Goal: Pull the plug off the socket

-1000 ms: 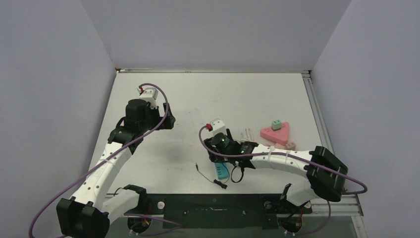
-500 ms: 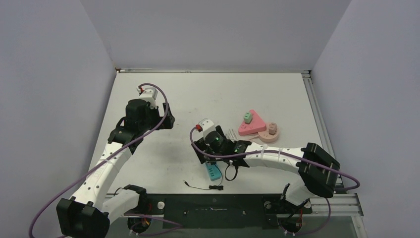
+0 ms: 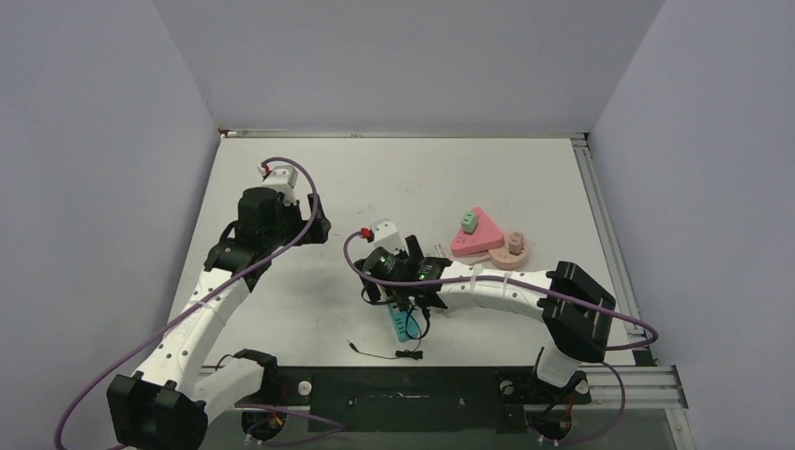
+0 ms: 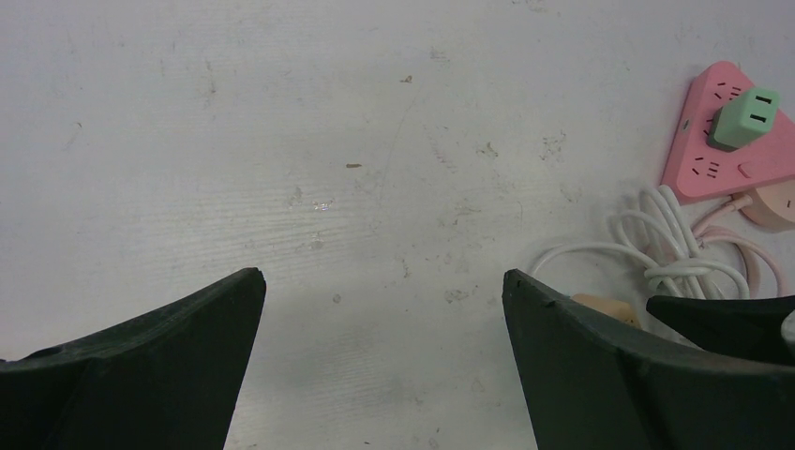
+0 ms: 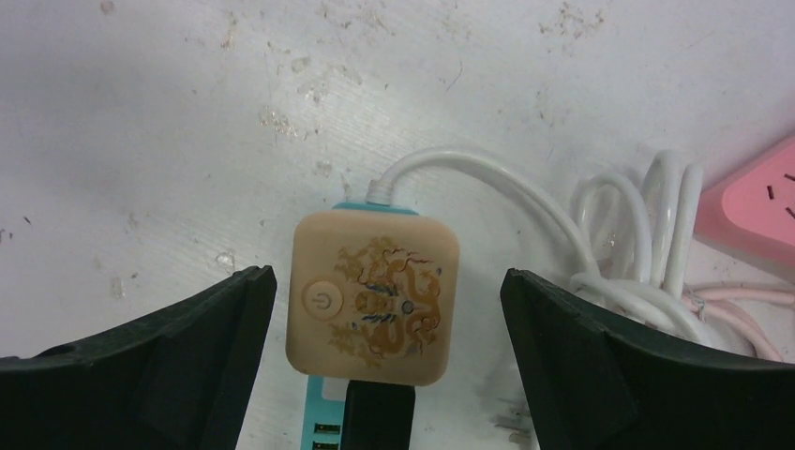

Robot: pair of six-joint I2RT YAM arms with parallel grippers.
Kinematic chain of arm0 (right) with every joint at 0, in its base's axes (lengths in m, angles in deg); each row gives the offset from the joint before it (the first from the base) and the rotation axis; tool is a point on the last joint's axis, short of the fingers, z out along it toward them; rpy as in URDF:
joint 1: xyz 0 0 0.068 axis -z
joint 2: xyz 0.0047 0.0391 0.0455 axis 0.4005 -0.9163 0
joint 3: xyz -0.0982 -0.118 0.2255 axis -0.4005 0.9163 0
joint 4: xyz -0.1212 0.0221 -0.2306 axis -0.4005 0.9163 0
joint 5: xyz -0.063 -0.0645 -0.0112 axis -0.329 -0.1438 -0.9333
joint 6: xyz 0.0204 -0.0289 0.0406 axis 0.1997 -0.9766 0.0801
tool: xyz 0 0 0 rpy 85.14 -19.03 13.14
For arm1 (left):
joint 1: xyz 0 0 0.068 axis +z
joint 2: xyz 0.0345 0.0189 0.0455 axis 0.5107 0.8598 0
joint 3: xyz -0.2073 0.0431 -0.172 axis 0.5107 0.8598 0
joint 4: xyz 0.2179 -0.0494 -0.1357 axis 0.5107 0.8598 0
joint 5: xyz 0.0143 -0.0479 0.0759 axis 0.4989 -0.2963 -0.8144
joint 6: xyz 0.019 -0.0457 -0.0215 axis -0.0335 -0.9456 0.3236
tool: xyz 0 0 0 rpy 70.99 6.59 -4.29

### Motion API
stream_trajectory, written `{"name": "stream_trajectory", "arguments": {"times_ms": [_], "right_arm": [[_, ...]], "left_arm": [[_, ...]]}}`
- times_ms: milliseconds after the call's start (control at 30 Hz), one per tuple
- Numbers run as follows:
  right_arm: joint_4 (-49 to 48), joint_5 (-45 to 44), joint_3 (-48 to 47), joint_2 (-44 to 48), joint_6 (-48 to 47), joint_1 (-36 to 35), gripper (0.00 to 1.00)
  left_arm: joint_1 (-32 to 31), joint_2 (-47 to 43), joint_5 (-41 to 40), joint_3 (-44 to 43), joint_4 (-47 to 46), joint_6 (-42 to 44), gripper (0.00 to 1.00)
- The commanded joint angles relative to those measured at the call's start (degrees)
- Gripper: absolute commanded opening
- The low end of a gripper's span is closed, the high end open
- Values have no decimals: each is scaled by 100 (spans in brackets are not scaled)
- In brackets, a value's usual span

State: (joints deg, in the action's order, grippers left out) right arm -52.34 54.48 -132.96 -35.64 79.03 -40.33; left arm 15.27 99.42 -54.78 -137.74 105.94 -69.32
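Observation:
My right gripper (image 5: 386, 281) is open and hangs over a beige square plug (image 5: 375, 305) with a dragon print and a power button. The plug sits in a teal power strip (image 5: 323, 417), and a finger stands clear on each side of it. A black plug (image 5: 380, 417) sits in the strip just below. In the top view the right gripper (image 3: 405, 298) is above the strip (image 3: 403, 325). A green plug (image 3: 468, 223) sits in a pink triangular socket (image 3: 478, 242). My left gripper (image 4: 382, 277) is open and empty over bare table, also seen from above (image 3: 314, 225).
A bundled white cord (image 5: 647, 234) lies right of the beige plug, next to the pink socket's corner (image 5: 759, 202). A round pink adapter (image 3: 513, 248) lies beside the triangular socket. A thin black cable (image 3: 384, 353) lies near the table's front edge.
My right arm has moved left, and the teal strip has moved left with it. The pink socket slid left and turned in the first half second, then stayed. The left arm has not moved.

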Motion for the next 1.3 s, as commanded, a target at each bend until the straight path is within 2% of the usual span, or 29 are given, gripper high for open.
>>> {"name": "stream_trajectory", "arguments": {"times_ms": [0,167,233,533,767,867,967,1267], "right_arm": [[491,-594,-362,-151,222,-308,96],[555,-709,-431,-303,223,-345,93],[519,-711,-447,-328,189,-345,89],[409,-596,-302,-372,222,-310,54],[71,-361,92,-82,574,-96,19],[-186,-183,363,102,749,103,10],[-506,20,684,352,949,342,5],[-1603,253,1787,1264,1423,850,5]], "left_arm": [[6,12,-60,-53,-187,-42,96],[14,9,-62,-48,-184,-43,96],[13,12,-58,-54,-188,-43,96],[15,43,-20,-52,-197,-43,96],[2,210,218,-46,-234,-122,96],[-22,326,500,-37,-286,-174,96],[-123,466,894,10,-411,-227,96],[-627,1551,1954,-10,-568,-777,97]]}}
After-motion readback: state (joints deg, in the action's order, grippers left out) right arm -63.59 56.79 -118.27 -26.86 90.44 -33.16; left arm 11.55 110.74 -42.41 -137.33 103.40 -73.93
